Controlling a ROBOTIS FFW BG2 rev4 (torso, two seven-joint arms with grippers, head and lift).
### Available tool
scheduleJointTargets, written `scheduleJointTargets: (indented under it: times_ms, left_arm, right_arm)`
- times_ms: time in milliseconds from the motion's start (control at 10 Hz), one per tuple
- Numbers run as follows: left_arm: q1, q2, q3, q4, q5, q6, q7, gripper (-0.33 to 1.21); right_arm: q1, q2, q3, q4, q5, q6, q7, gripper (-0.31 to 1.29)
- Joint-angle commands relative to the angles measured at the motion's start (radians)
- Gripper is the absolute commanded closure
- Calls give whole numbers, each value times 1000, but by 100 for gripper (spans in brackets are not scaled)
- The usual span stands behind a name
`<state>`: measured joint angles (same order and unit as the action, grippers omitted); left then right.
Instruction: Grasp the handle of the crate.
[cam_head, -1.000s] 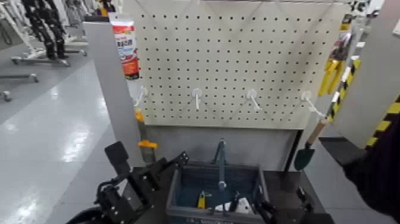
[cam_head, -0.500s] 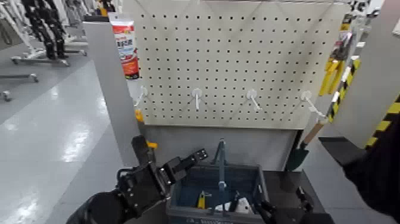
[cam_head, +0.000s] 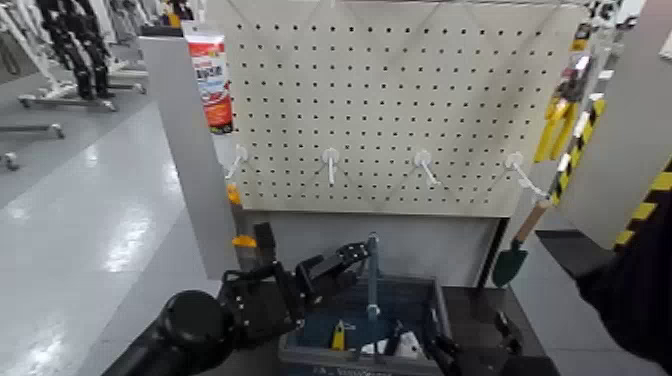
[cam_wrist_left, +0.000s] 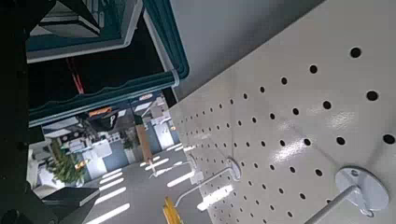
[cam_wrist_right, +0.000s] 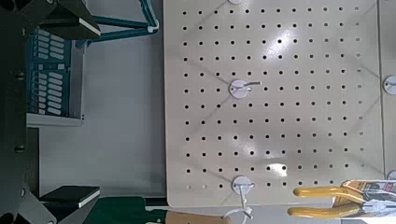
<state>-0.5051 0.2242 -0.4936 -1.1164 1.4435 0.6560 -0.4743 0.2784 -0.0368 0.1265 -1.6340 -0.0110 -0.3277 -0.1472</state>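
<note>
Left gripper (cam_head: 309, 245) neared handle (cam_head: 373, 282); crate (cam_head: 330, 357) apparently loaded.

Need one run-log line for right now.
left gripper: open, beside handle | right gripper: near crate | grasp: not yet

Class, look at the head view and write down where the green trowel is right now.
In the head view, the green trowel hangs on the right side, just beyond the pegboard's lower right corner, right of the crate.

Pegboard (cam_head: 390, 110) close behind upright handle (cam_head: 373, 275)
</note>
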Motion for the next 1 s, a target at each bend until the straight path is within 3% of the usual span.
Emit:
scheduleJointTargets:
  times_ms: [100,500,1000]
  left_arm:
    - [-79,-13,-53,119,74,48,-26,11]
    - [-156,-28,-126,250,176,89,-106,11]
    - [-194,-37,-177,311,244,131,-142,14]
  right_arm:
    - [-7,-2,8,6,-4,-5,0,13]
    - [-22,-3,22,17,-9,-11,0,13]
    - [-34,-5,36,26,-11,-14,2,13]
